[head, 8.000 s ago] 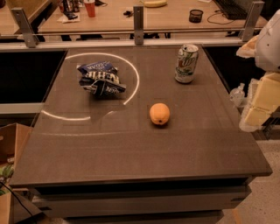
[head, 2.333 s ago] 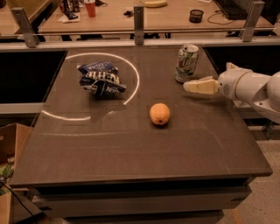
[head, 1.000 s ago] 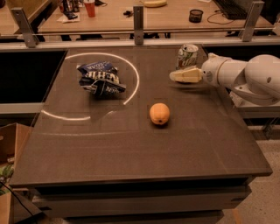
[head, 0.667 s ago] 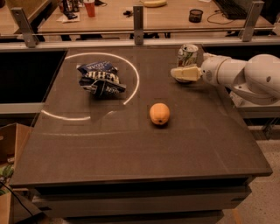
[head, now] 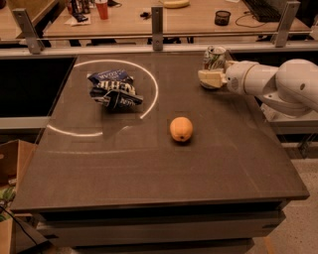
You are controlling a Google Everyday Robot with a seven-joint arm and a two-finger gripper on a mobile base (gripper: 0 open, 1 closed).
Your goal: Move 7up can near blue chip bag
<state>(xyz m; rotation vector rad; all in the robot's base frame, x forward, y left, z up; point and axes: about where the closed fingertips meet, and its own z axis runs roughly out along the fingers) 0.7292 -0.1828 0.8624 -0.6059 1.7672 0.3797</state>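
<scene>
Near the far right corner of the surface (head: 149, 168), the 7up can (head: 214, 54) is seen standing, its silver top and green-and-white upper wall showing above the tool (head: 210, 78). The lower part of the can is hidden by the cream-coloured tool, which is placed right against its near side. Whether the tool is open or closed on the can cannot be told, nor whether the can is actually gripped. The tool is carried by a rounded white arm (head: 278, 84) that is brought in from beyond the right edge of the surface. Towards the middle of the surface, slightly right of centre and well apart from the can, an orange (head: 181, 129) is found. The blue chip bag (head: 114, 90) is laid crumpled towards the far left corner, well apart from both the can and the orange. The bag is enclosed by a white ring (head: 156, 88) marked on the surface. Along the far edge a metal rail with upright posts (head: 157, 27) is fixed, and behind it a wooden bench (head: 198, 22) is seen, on which a red cup (head: 102, 9) and a small dark pot (head: 222, 18) are set. Off the left edge, a cardboard box (head: 12, 163) is placed on the floor.
</scene>
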